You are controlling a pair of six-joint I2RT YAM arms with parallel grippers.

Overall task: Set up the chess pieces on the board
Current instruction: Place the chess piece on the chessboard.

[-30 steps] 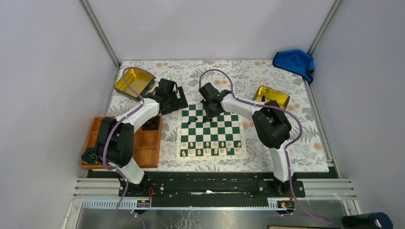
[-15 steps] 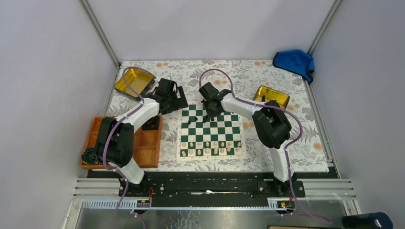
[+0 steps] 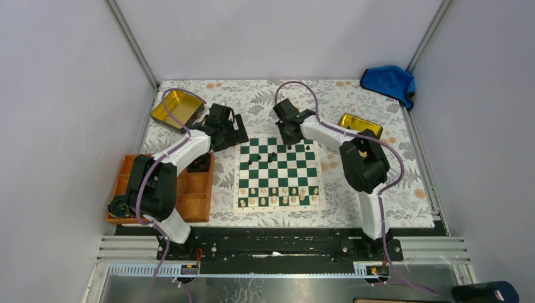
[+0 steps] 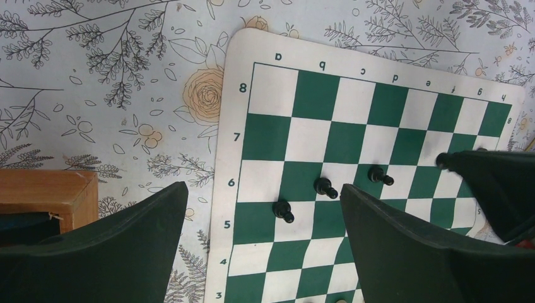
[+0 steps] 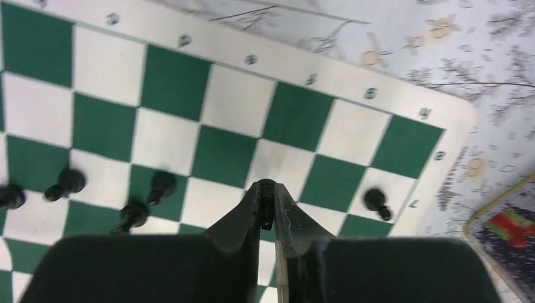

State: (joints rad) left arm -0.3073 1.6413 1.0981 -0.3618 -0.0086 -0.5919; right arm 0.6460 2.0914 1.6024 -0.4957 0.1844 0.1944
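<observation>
Change vs a sec ago: the right gripper (image 5: 267, 197) has left the inner part of the board (image 3: 281, 177) and drawn back to its far edge, so in the top view it now sits over the far border, its tips still above the squares. Its pincer is clenched, tips nearly touching, and I see a black piece between them. Where it hung before, black chess pieces (image 5: 161, 186) now stand free: a small group a few rows in from the far side, left of centre, plus a single black piece (image 5: 376, 203) near the right edge by the "7" mark. They look upright. My reading: one piece was just picked up, and this arm is now carrying it to its place. The left gripper (image 4: 262, 189) has not moved; it hangs w/ pincer fully released just off the board's far-left corner, over the flowered cloth (image 4: 126, 95), holding nothing. The cream pieces (image 3: 277, 196) fill the two near rows, but the far row is bare and black has only a few pcs, most seemingly not on home rows yet, so the black side is prob. at an early stage
</observation>
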